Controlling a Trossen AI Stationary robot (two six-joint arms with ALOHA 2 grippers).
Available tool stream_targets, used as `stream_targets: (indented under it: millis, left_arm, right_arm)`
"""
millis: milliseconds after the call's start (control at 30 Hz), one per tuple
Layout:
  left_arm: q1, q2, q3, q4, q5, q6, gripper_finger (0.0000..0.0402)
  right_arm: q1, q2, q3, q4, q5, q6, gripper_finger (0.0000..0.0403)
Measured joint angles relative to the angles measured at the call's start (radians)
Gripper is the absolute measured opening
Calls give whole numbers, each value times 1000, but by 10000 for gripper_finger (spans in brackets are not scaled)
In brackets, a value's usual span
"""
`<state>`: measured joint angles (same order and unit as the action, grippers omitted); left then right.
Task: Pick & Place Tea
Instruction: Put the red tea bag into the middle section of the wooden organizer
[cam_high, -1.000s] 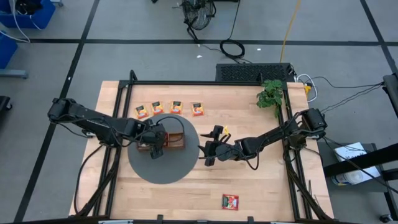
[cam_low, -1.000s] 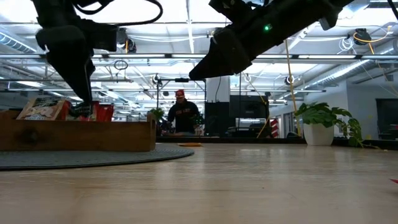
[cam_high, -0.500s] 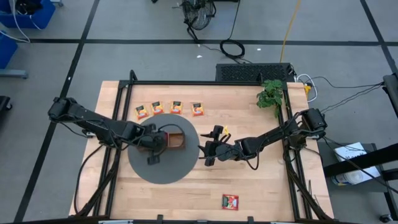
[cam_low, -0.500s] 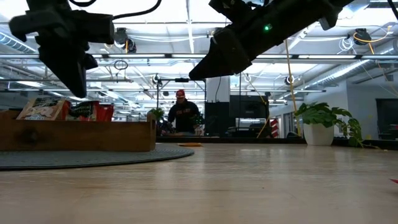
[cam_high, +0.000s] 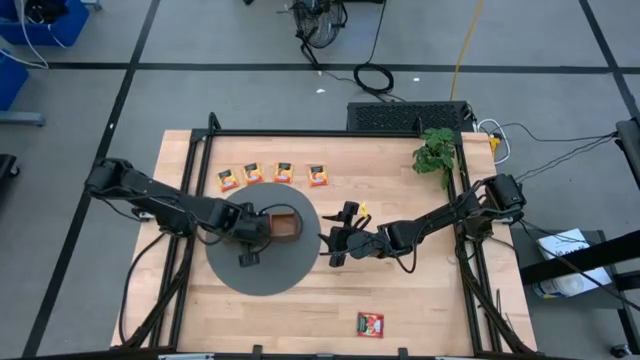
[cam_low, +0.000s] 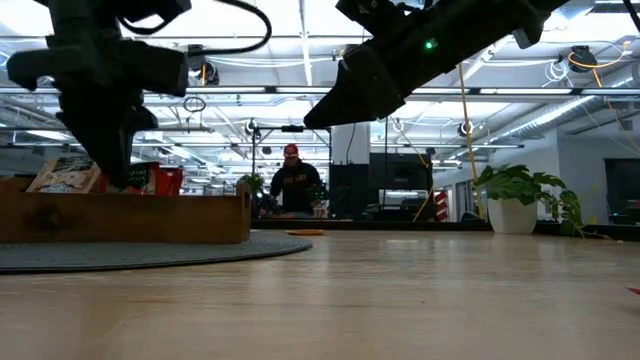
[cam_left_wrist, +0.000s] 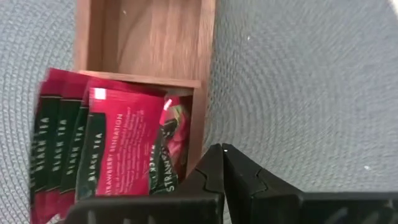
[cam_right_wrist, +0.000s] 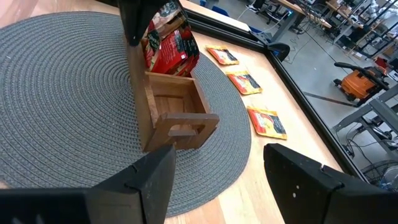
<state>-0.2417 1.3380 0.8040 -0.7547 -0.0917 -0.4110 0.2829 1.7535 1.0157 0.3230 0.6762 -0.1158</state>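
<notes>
We find the left gripper (cam_high: 246, 257) over the mat (cam_high: 225, 275), just beside the tray (cam_high: 272, 226) on the side away from the row of orange packets (cam_high: 273, 174). Its fingers (cam_left_wrist: 233, 171) are pressed together with nothing between them. The left arm reaches in across the tray's end, wrist bent down toward the mat.

The red packets (cam_left_wrist: 106, 146) stand upright and bunched in the tray's middle compartment; the end compartment nearest the right arm is bare wood. In the low view a white-and-green packet (cam_low: 68, 174) stands at the tray's other end.

The relation that matters: one loose red packet (cam_high: 371, 324) lies flat, well apart from the tray, near the table's front edge. The four orange packets lie in a line just beyond the tray, their row running parallel to its long axis. We judge the right gripper (cam_high: 340, 246) nearer the loose red packet and the left arm nearer most of the orange row.

The right gripper hovers just off the mat's edge, level with the tray, jaws standing apart and empty, pointed at the tray's handle end (cam_right_wrist: 186, 125).
</notes>
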Motion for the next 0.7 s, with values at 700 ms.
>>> stream_targets:
  millis: [700]
  left_arm:
    - [64, 15, 0, -65, -225, 16, 17]
  right_arm:
    - [0, 0, 0, 0, 0, 1, 226]
